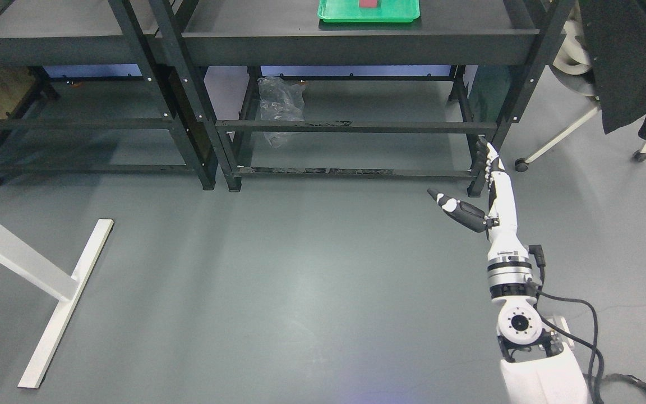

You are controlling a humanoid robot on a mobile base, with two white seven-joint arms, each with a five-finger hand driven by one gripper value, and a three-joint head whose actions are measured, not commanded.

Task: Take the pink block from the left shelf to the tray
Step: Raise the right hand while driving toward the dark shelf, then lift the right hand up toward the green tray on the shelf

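Note:
A green tray lies on the top of the right black shelf at the upper edge of the head view. A pink-red block sits in it, cut off by the picture's top edge. My right hand reaches up from the lower right, low in front of the shelf's right leg. Its fingers are stretched straight and the thumb sticks out to the left. It holds nothing. It is far below and to the right of the tray. My left arm does not show.
A second black shelf stands at the left. A crumpled clear plastic bag lies under the right shelf. A white table leg crosses the floor at the left. A chair with a dark coat stands at the upper right.

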